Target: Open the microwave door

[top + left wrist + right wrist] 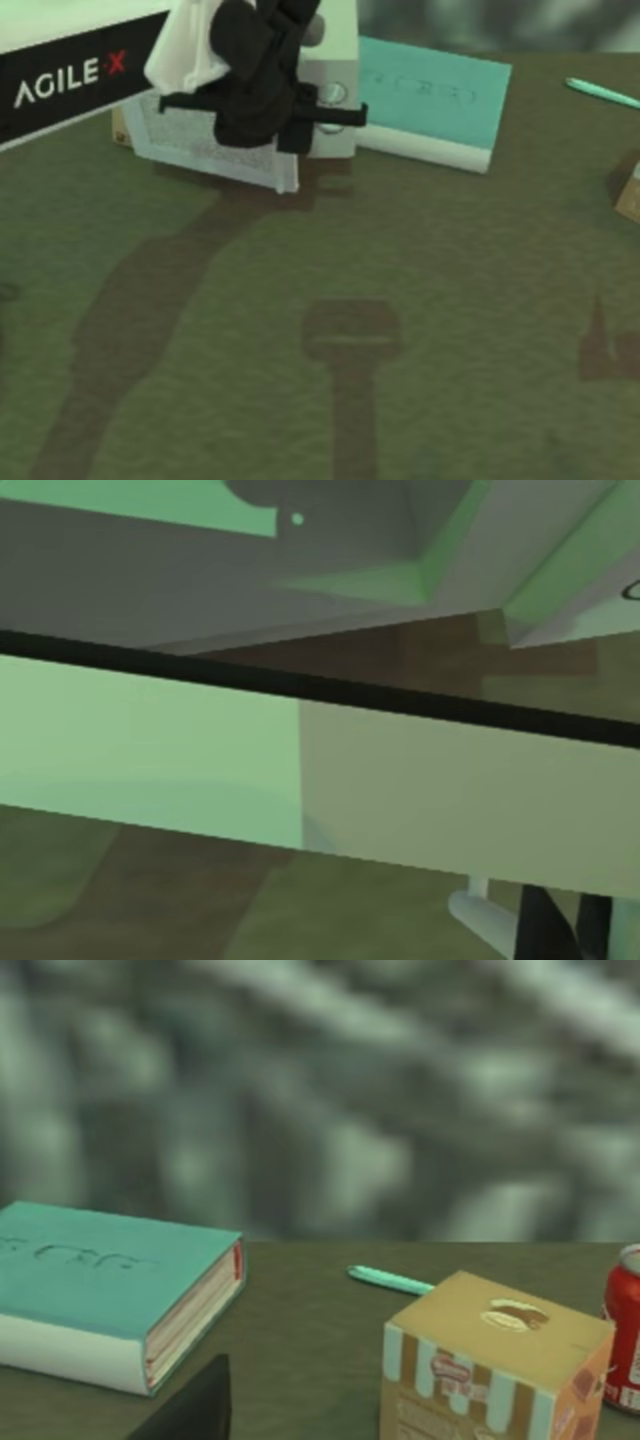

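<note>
The white microwave [335,60] stands at the table's far edge, left of centre, with a round silver knob [335,93] on its front. The microwave door [200,140], with its speckled grey window, stands swung partly out from the front, its free edge toward the table's middle. My left gripper [300,125] hangs over that free edge. In the left wrist view the door [400,790] slants across the frame. There the left gripper [575,930] is beside the slim pale handle [485,912]. My right gripper [200,1405] is out of the top view, parked low near the book.
A teal book [430,100] [110,1280] lies right of the microwave. A teal pen [600,92] [390,1280] lies at the far right. A striped snack box [630,195] [490,1360] and a red can [625,1330] stand by the right edge.
</note>
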Robot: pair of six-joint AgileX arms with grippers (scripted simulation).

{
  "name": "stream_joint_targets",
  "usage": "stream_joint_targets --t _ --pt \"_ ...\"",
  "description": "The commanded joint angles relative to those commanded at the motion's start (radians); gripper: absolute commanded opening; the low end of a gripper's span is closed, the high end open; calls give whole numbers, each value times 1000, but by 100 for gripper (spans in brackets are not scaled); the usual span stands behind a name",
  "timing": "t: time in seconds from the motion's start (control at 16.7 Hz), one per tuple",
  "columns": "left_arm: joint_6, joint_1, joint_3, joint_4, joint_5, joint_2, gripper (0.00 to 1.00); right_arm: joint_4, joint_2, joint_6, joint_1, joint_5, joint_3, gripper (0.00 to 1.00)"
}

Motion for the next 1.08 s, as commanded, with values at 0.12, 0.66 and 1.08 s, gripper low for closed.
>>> stream_joint_targets --t 0.12,0.66,1.08 --pt "0 0 0 0 0 0 0 0 0 0 0 0 0 100" --pt "99 18 -111 40 54 -67 0 0 0 0 0 0 0 100" --pt "117 23 -125 55 64 -88 0 0 0 0 0 0 0 100"
